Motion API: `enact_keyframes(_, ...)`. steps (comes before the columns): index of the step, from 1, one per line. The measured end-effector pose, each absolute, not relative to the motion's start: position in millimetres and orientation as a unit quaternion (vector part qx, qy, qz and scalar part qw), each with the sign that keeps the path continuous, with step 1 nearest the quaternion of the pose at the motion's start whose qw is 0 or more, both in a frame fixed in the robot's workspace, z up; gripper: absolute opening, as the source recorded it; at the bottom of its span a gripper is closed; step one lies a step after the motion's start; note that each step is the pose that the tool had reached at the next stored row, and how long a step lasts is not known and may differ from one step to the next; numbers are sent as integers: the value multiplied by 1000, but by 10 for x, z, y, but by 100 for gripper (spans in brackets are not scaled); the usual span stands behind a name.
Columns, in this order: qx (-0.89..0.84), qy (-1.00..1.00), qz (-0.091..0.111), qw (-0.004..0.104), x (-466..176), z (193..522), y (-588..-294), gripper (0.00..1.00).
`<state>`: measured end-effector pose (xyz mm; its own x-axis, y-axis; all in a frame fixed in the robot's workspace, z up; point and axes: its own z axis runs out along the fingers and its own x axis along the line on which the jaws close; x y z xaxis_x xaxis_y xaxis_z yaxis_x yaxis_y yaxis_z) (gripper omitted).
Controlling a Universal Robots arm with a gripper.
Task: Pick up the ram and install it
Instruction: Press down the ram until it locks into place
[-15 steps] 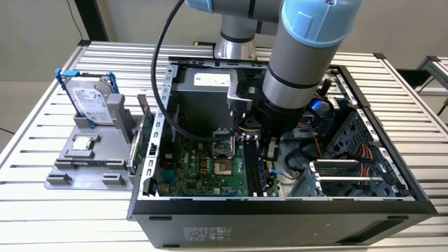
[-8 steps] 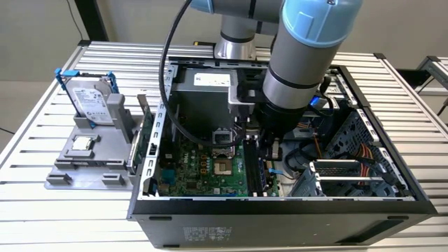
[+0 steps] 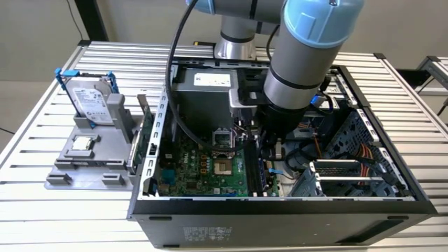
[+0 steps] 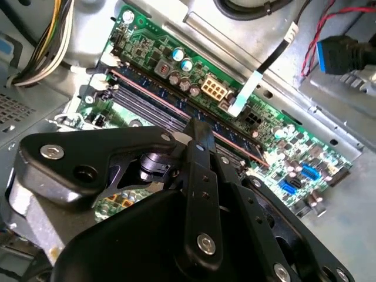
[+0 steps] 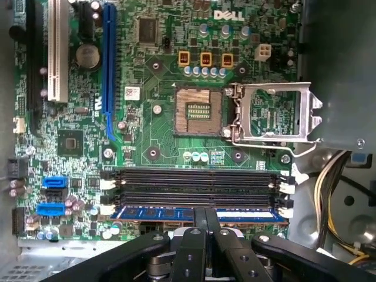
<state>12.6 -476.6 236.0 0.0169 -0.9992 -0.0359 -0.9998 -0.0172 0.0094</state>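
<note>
Pressed together, the pincer's tips are at the edge of the memory stick point(image 5: 194, 213), a thin blue-green board lying in the outermost of the long black slots point(image 5: 197, 187) on the green circuit board point(image 5: 158, 129). That board sits inside the open black metal computer case point(image 3: 280, 212), on a ribbed aluminium table point(image 3: 63, 199).

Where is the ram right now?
In both wrist views the ram lies in the memory slot row on the motherboard, in the slot nearest the tool, whose tips are at its edge.
</note>
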Motion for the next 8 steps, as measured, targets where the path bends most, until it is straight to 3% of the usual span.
enact_keyframes(8,-713,701,16,9,150,2308,-4790,0)
